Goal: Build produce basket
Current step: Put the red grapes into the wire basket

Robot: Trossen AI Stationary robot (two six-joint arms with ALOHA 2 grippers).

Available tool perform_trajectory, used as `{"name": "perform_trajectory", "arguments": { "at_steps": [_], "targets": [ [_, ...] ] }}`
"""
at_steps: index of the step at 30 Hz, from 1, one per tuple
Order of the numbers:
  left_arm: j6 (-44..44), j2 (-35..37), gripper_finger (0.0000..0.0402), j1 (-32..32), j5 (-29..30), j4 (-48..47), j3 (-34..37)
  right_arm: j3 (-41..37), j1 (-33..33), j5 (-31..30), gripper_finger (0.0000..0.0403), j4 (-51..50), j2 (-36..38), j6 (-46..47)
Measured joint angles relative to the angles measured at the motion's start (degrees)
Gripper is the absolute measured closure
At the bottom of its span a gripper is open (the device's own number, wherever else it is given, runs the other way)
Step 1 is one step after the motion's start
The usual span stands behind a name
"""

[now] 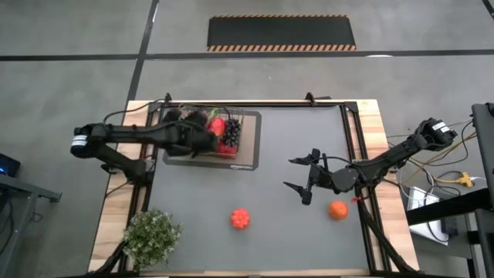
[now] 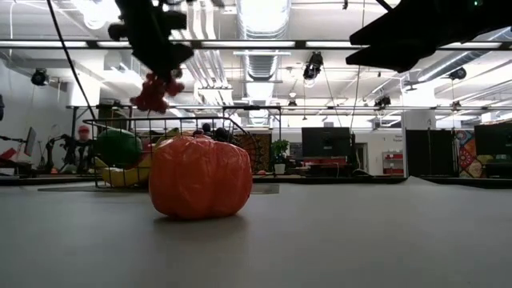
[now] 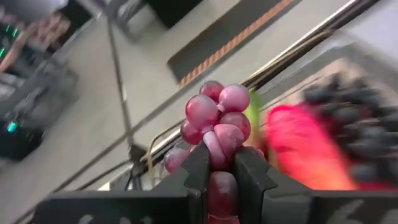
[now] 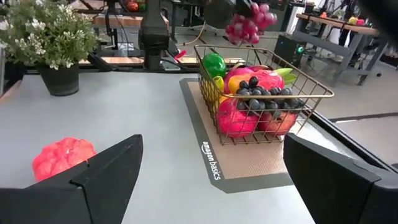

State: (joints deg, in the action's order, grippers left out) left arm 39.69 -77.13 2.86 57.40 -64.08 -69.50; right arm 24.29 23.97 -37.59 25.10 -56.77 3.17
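Note:
The gold wire basket stands on a flat mat at the table's far left and holds several toy fruits: a pink dragon fruit, black grapes, a green pepper, a banana. My left gripper is shut on a bunch of red-purple grapes, held above the basket in the low view. An orange-red fruit and an orange lie on the table's near half. My right gripper is open and empty, just left of the orange. My left gripper pinches one end of the grape bunch between its two fingers. The rest of the bunch sticks out past the fingertips. In the low view the bunch hangs below the gripper, lifted clear above the basket's rim.
A leafy potted plant stands at the near left corner. The orange-red fruit fills the low view's foreground. Open tabletop lies between the mat and my right gripper.

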Motion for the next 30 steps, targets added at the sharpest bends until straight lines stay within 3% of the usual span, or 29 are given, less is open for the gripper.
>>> {"name": "perform_trajectory", "arguments": {
  "at_steps": [7, 20, 30],
  "targets": [
    [0.04, -2.72, 0.0376, 8.73, -1.45, 2.5, 4.3, 0.02, -0.01, 0.03, 0.0033, 1.02, 0.0, 2.98],
    [-6.03, -11.33, 0.0372, 11.4, -1.64, 7.57, 6.14, 2.51, -0.02, -0.05, 0.0033, 1.36, 0.0, 8.96],
    [-7.59, -13.06, 0.0295, 11.45, -1.64, 8.16, 6.13, 3.58, -0.02, -1.2, 0.0033, 1.46, 0.0, 10.88]
  ]
}}
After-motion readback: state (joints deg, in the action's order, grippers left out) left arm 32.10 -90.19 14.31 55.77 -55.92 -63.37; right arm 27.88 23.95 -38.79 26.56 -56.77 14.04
